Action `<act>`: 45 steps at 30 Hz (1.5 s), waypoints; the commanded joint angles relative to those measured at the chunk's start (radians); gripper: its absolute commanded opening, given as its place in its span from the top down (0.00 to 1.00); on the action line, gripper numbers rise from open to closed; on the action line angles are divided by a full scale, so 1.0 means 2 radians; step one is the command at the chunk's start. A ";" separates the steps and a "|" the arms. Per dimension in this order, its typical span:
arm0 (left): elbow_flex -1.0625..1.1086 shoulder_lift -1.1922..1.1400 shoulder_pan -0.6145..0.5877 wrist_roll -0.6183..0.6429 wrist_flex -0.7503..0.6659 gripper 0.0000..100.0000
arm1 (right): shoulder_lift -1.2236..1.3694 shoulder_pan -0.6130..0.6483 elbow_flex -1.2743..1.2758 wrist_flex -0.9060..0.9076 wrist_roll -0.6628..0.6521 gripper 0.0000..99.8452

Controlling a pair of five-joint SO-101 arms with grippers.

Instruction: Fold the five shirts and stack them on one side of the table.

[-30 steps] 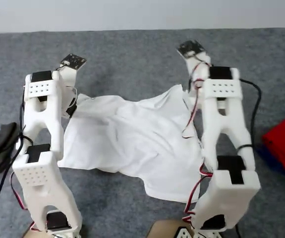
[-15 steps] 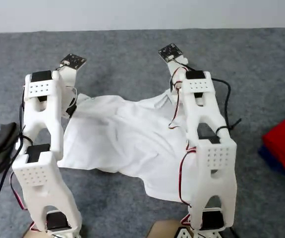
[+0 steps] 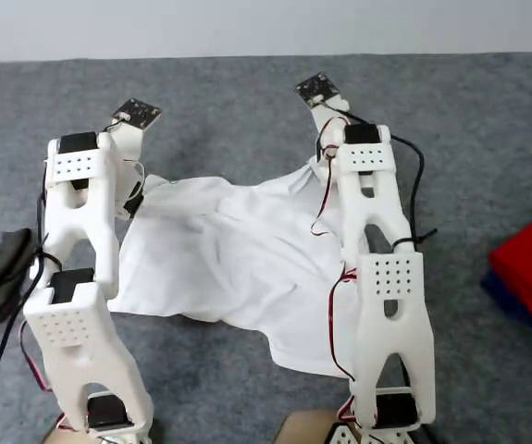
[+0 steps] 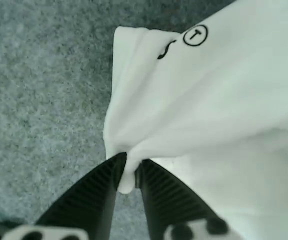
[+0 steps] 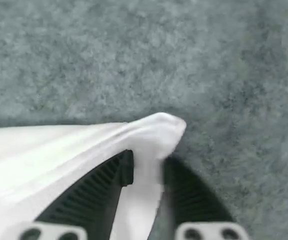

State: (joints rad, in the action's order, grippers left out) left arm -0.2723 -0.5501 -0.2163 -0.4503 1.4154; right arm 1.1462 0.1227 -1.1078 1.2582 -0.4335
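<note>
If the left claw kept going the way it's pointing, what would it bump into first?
The left claw is pinching the white shirt, so that comes first; then probably the grey table cover.

Bright, diffuse light lies evenly over the grey surface (image 3: 247, 102). Shadows along the white shirt (image 3: 238, 259) edges are faint, and its cloth glares almost featureless in the wrist views.

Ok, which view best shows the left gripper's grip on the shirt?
The left wrist view: the left gripper plainly pinches a bunched edge of the white shirt. In the high view the left arm hides that pinch. The right wrist view shows the right gripper on another edge.
</note>
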 commanded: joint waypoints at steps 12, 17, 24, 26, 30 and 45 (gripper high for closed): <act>-0.057 0.071 0.005 -0.005 -0.008 0.99 | -0.006 0.006 -0.288 0.082 -0.068 0.99; -0.059 0.092 0.004 0.026 -0.048 0.99 | -0.028 -0.004 -0.288 0.046 -0.071 0.99; -0.060 0.104 0.005 0.053 -0.131 0.99 | -0.045 -0.023 -0.287 -0.035 -0.071 0.99; -0.060 0.105 0.005 0.061 -0.155 0.99 | -0.047 -0.030 -0.287 -0.048 -0.071 0.99; -0.060 0.107 0.005 0.070 -0.207 0.99 | -0.047 -0.043 -0.288 -0.077 -0.071 0.99; -0.115 0.102 0.041 0.067 -0.227 0.99 | -0.080 -0.086 -0.287 -0.088 -0.071 0.99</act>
State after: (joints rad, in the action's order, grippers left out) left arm -0.4549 -0.4089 -0.1458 -0.3214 0.9812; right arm 1.0863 -0.0292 -1.6326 1.0986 -0.5639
